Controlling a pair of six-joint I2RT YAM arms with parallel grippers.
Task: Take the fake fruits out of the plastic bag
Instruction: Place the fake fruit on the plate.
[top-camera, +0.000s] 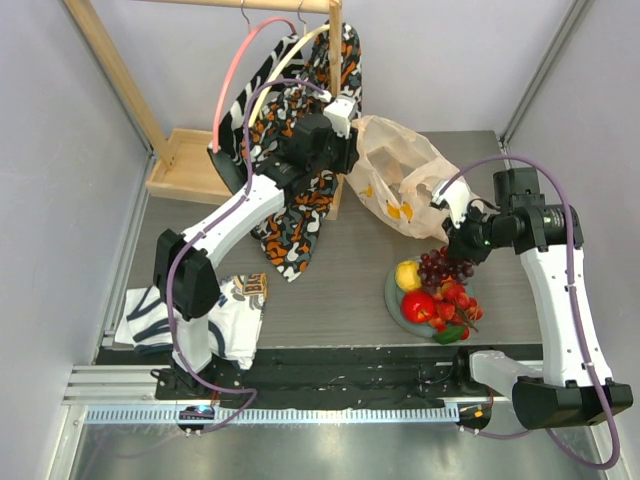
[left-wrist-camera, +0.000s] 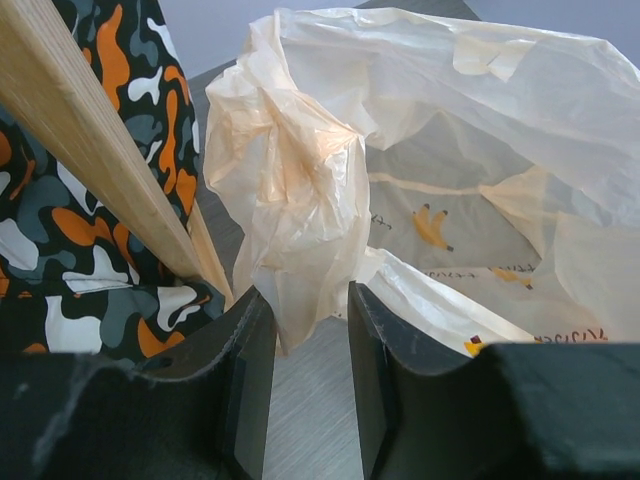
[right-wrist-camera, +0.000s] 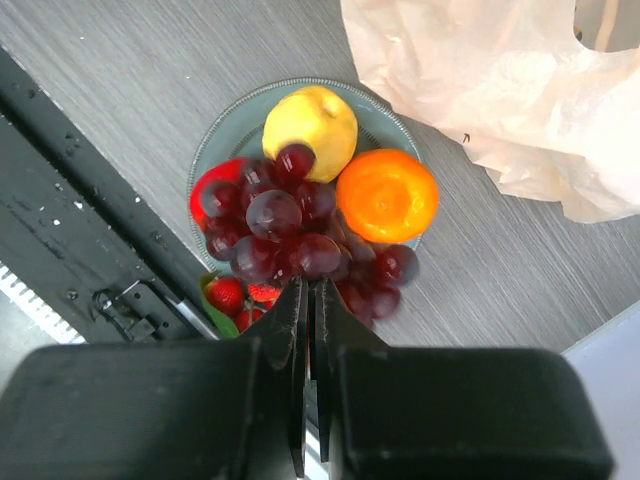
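Observation:
The plastic bag (top-camera: 400, 180) stands crumpled at the table's back middle, and it also shows in the left wrist view (left-wrist-camera: 470, 130). My left gripper (top-camera: 340, 115) is at the bag's left edge, its jaws (left-wrist-camera: 300, 300) part open around a bunched, twisted fold. My right gripper (top-camera: 462, 258) is shut (right-wrist-camera: 310, 285) on the dark purple grapes (right-wrist-camera: 280, 225) and holds them just over the grey-green plate (right-wrist-camera: 215, 135). On the plate lie a yellow apple (right-wrist-camera: 311, 120), an orange (right-wrist-camera: 387, 195), a red apple (right-wrist-camera: 203, 195) and the red berry cluster (right-wrist-camera: 230, 296). No fruit shows inside the bag.
A wooden rack post (left-wrist-camera: 90, 150) with the orange-black-white cloth (top-camera: 300, 200) and hangers stands just left of the bag. A folded printed cloth (top-camera: 190, 310) lies at the front left. A black rail (top-camera: 330, 365) runs along the near edge, close to the plate.

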